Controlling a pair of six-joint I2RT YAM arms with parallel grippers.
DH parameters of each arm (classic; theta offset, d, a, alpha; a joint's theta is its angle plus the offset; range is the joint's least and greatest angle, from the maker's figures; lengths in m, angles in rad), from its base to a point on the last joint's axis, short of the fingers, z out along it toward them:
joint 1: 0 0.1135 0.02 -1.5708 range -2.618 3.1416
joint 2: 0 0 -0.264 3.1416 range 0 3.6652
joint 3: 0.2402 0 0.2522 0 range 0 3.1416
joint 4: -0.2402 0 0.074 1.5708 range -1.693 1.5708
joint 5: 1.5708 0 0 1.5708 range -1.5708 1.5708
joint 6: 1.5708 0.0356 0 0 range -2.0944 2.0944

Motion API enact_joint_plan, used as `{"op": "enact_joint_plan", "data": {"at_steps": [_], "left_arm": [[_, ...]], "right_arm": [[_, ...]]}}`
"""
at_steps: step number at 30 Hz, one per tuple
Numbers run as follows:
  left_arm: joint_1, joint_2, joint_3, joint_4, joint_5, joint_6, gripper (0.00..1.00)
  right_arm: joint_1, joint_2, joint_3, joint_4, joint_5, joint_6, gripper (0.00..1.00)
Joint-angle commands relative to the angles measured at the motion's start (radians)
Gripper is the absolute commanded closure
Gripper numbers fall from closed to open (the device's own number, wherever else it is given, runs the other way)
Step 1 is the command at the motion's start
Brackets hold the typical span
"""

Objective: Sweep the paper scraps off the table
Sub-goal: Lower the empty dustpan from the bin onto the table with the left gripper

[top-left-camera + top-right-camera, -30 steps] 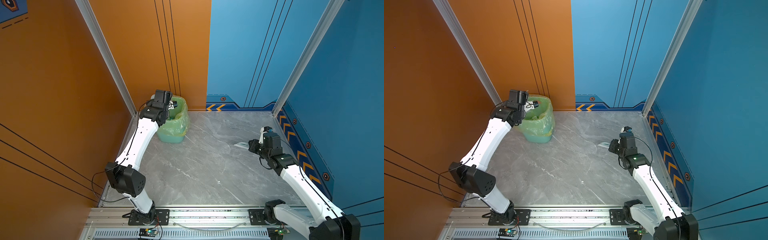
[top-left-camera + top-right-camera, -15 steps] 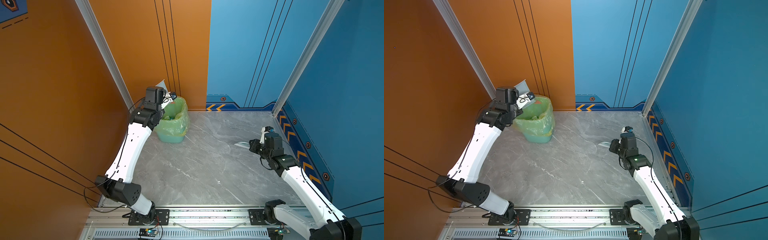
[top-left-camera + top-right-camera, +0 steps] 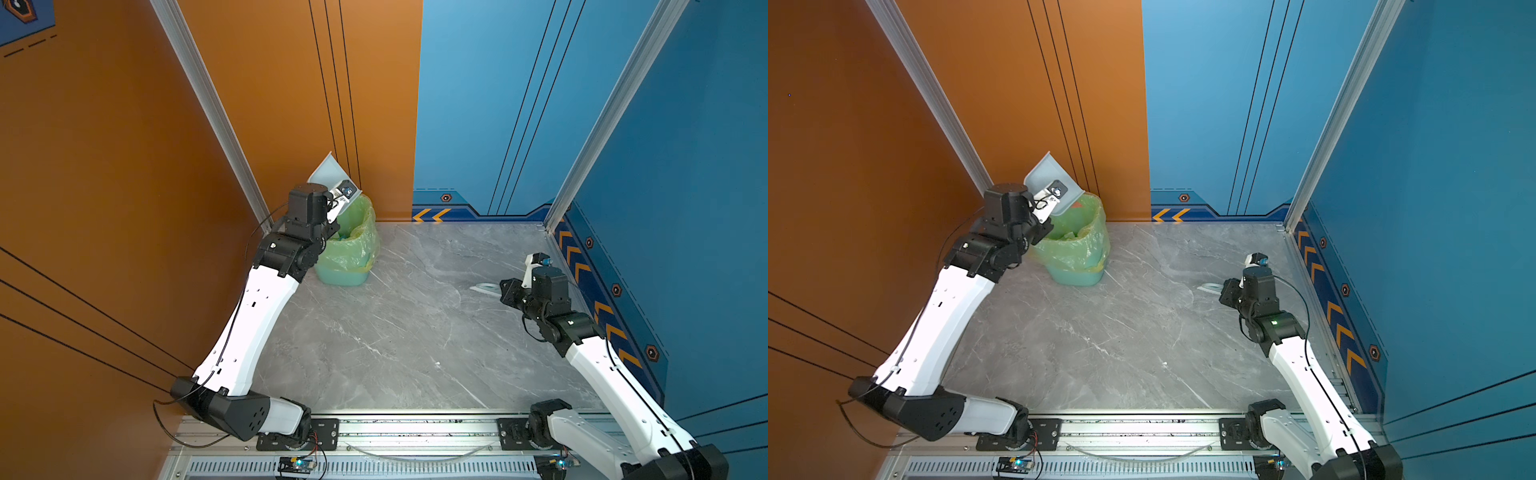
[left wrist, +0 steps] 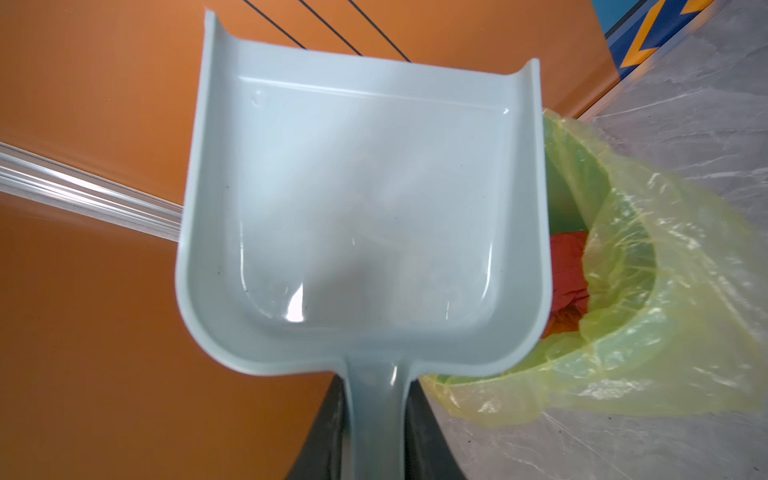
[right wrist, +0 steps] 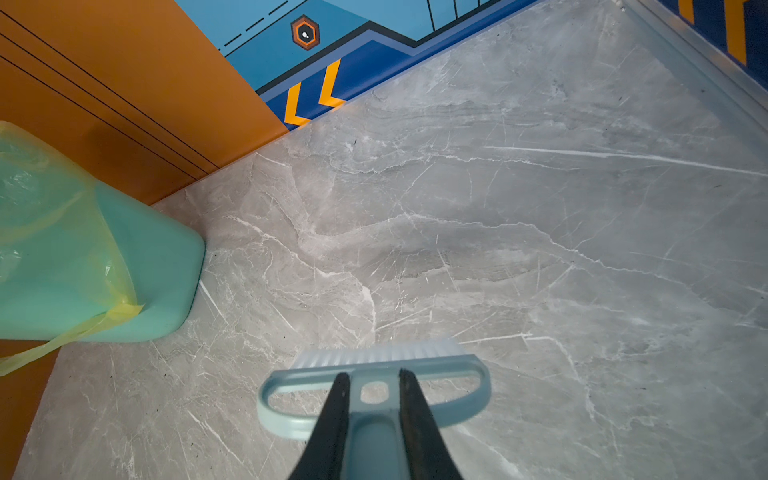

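Observation:
My left gripper (image 4: 377, 386) is shut on the handle of the grey-blue dustpan (image 4: 361, 199). The empty pan is held tilted up over the back rim of the green bin (image 3: 353, 249), close to the orange wall, in both top views (image 3: 1046, 176). The only paper scraps I see are red and orange wads (image 4: 567, 266) inside the bin. My right gripper (image 5: 373, 376) is shut on the handle of the brush (image 5: 374, 361), whose bristles sit low over the table (image 3: 395, 332) at the right side (image 3: 484, 288).
The bag-lined bin (image 3: 1077, 253) stands in the back left corner against the orange wall. Aluminium rails edge the table at the front and right. Blue walls with chevron strips close the back and right.
The left arm has lifted the dustpan from over the bin's mouth up and back toward the orange wall, turning it back toward level. The right arm with the brush has barely moved.

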Motion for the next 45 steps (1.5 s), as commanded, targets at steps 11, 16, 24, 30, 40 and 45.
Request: {"op": "enact_joint_plan", "data": {"at_steps": [11,16,24,30,40,45], "left_arm": [[-0.190,-0.155,-0.158,0.059,0.056,-0.280,1.00],[-0.265,-0.204,-0.243,0.087,0.045,-0.326,1.00],[-0.317,-0.258,-0.361,0.101,0.063,-0.441,1.00],[-0.372,-0.284,-0.458,0.124,0.072,-0.545,1.00],[-0.456,-0.266,-0.558,0.124,0.062,-0.700,1.00],[-0.476,-0.247,-0.595,0.146,0.069,-0.811,1.00]], "right_arm": [[0.000,-0.028,0.038,-0.060,0.016,0.012,1.00],[0.008,-0.030,0.046,-0.073,0.025,0.020,1.00],[0.043,-0.030,0.057,-0.096,0.046,0.031,1.00],[0.078,-0.019,0.063,-0.103,0.068,0.043,1.00],[0.117,0.035,0.094,-0.104,0.096,0.037,1.00],[0.124,0.053,0.106,-0.085,0.118,0.031,1.00]]}}
